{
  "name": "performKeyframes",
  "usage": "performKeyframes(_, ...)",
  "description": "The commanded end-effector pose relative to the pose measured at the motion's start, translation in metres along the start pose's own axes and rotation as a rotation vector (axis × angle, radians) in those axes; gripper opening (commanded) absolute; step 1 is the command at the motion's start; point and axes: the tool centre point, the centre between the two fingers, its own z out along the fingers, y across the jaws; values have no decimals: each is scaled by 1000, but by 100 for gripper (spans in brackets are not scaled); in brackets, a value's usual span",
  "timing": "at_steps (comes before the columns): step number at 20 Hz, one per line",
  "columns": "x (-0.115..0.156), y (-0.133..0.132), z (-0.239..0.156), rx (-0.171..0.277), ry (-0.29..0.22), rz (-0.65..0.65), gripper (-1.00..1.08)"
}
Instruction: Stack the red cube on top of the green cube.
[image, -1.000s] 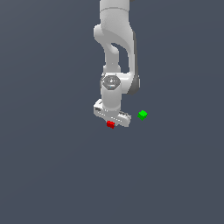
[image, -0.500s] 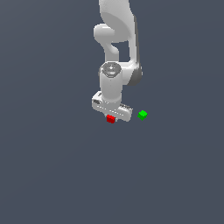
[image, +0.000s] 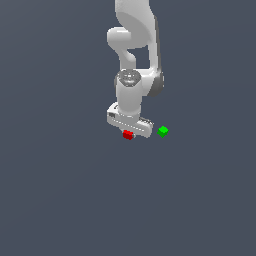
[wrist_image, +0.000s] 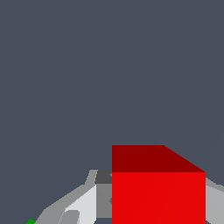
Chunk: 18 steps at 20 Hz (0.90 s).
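Since 1.0 s ago the white Panda gripper (image: 128, 133) has shifted toward the exterior view's right and risen slightly, and the small bright red cube (image: 128, 134) has travelled with it. That means the cube is grasped and transport is underway.

Wrist view: red cube (wrist_image: 158, 188) fills the space between the grey fingers (wrist_image: 72, 210), which sit closed against its sides. Judged a firm hold; contact faces are partly hidden.

Small bright green cube (image: 163, 131) rests on the plain grey floor, just to the exterior view's right of the gripper, not touching it; only a sliver (wrist_image: 29, 222) shows in the wrist view.

Remaining: carry the red cube over the green cube, align, lower, release. Misalignment risk is high with cubes this small.
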Motion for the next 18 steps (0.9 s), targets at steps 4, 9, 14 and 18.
performKeyframes(4,-22,-20,6,0,0,-1,-100)
performKeyframes(9,-56,-50,17,0,0,-1,-100)
performKeyframes(14,-98,-88,29,0,0,-2,-100)
performKeyframes(18,-123,-112,37,0,0,-2,-100)
